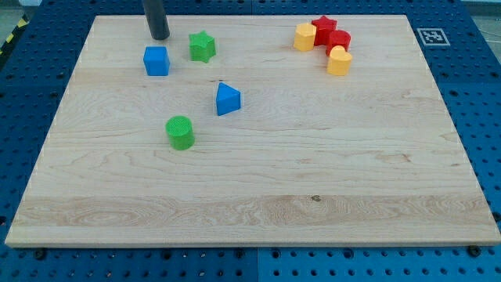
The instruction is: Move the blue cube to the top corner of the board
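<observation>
**benchrat:** Blue pegboard all round, with a wooden board (258,180) on it filling most of the view. Rod (155,17) comes down at the view's top left, my tip (160,37) resting on the wood just above the blue cube (156,60). Can't tell if they're touching, looks like a thin gap. No gripper on this rig, so there's nothing to release or clench, it's just a stick.

**pushbot_fan:** So where's the cube vs the goal?

**benchrat:** Upper left part of the board, near the top-left corner but not in it. Green star (202,46) is just to its right. Blue triangle (228,99) and green cylinder (180,131) sit lower down, well apart. Red and yellow pile, with a red star (323,26), is way off at top right.

**pushbot_fan:** Tip's on the wrong side then?

**benchrat:** I'd say so. Pushing from there sends the cube down the board. My guess: swing round its left side, clear of the star, get below and slightly right of it, then push up-left through the cube's centre so it doesn't spin off.
</observation>
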Robot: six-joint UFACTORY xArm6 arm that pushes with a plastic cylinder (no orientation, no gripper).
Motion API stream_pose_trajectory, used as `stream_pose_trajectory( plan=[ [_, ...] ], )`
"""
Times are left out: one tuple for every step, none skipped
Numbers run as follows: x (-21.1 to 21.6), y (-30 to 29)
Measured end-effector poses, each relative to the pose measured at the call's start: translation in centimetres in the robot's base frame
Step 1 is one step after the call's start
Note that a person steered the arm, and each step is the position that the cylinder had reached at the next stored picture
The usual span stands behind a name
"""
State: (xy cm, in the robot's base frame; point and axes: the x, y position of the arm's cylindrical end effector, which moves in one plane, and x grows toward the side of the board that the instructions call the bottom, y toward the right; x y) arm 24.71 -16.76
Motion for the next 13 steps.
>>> stream_pose_trajectory(
  plan=[
    [0.0,-3.7],
    [-1.0,-8.5],
    [-2.7,-13.1],
    [-1.8,-13.7],
    [4.3,-12.0],
    [10.9,-9.1],
    [14.8,-6.7],
    [14.9,-2.0],
    [13.2,2.5],
    [13.1,6.1],
    [13.8,7.4],
    [13.1,5.3],
    [11.3,1.5]
  ],
)
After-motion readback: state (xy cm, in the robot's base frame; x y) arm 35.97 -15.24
